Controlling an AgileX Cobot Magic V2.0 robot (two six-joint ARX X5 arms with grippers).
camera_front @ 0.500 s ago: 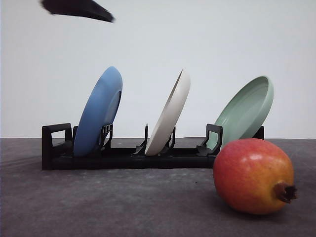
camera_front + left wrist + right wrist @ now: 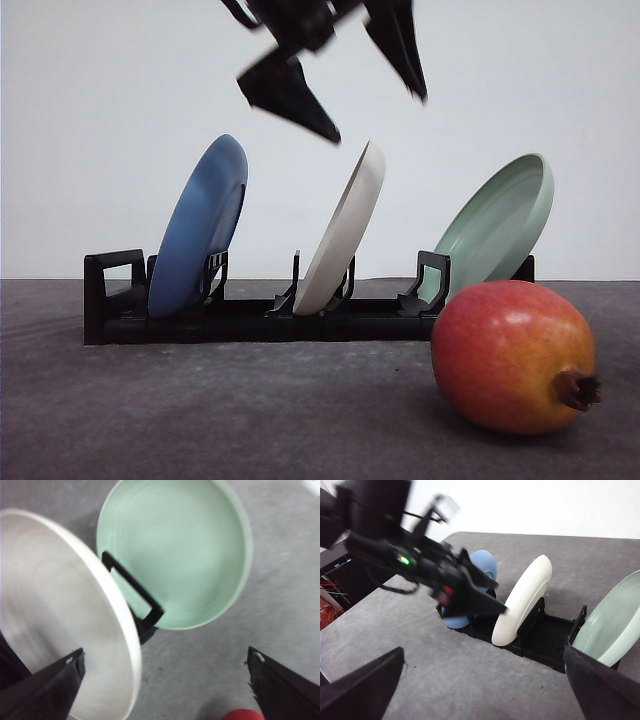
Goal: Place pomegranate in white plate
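The pomegranate (image 2: 514, 356), red-orange with a dark crown, lies on the grey table at the front right, and a sliver of it (image 2: 242, 715) shows in the left wrist view. The white plate (image 2: 345, 232) stands on edge in the middle slot of a black rack (image 2: 250, 318). My left gripper (image 2: 378, 119) hangs open just above the plate's top rim, holding nothing. In the left wrist view its fingers (image 2: 50, 685) straddle the white plate (image 2: 55, 620). My right gripper (image 2: 484, 652) is open and empty, held back from the rack and facing the white plate (image 2: 522, 600).
A blue plate (image 2: 200, 225) stands in the rack's left slot and a pale green plate (image 2: 497, 228) leans in the right slot, just behind the pomegranate. The left arm (image 2: 420, 565) reaches over the rack. Bare grey table (image 2: 220, 410) lies in front of the rack.
My left gripper has swung from the upper left rightward and downward, and now hangs over the white plate. The pomegranate and plates have not moved.
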